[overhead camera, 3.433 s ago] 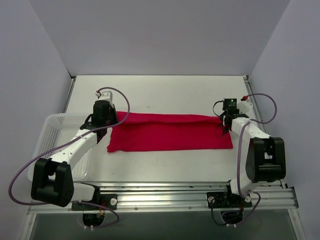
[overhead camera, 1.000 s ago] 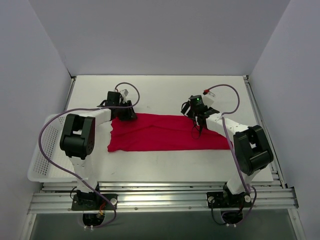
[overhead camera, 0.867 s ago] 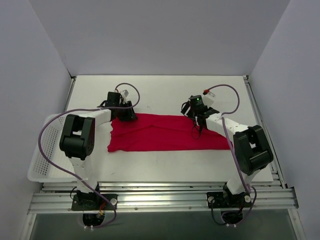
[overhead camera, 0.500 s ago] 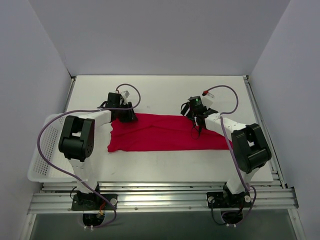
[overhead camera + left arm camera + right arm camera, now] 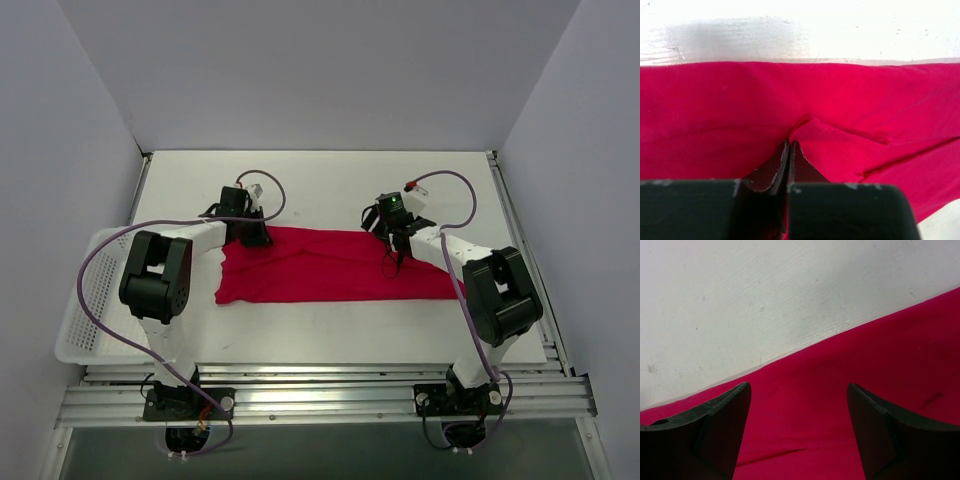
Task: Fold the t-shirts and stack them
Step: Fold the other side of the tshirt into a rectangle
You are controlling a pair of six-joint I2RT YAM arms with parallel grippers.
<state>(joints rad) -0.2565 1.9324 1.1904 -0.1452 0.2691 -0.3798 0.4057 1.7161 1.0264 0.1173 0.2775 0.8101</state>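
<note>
The red t-shirt [image 5: 320, 268] lies folded into a long strip across the middle of the white table [image 5: 330, 185]. My left gripper [image 5: 250, 235] sits over the strip's left part. In the left wrist view its jaws [image 5: 791, 145] are shut together, with a small raised pinch of the t-shirt [image 5: 715, 110] caught at their tips. My right gripper [image 5: 392, 238] hovers over the strip's far edge, right of the middle. Its fingers stand wide open [image 5: 797, 386] over flat red cloth [image 5: 865, 355], holding nothing.
A white mesh basket [image 5: 90, 300] stands at the table's left edge, close to the left arm. Grey walls enclose the table at the back and on both sides. A metal rail [image 5: 320, 395] with the arm bases runs along the near edge.
The left gripper has closed, pinching up a fold of the t-shirt in its left part. The right gripper has stayed open and has barely moved.
</note>
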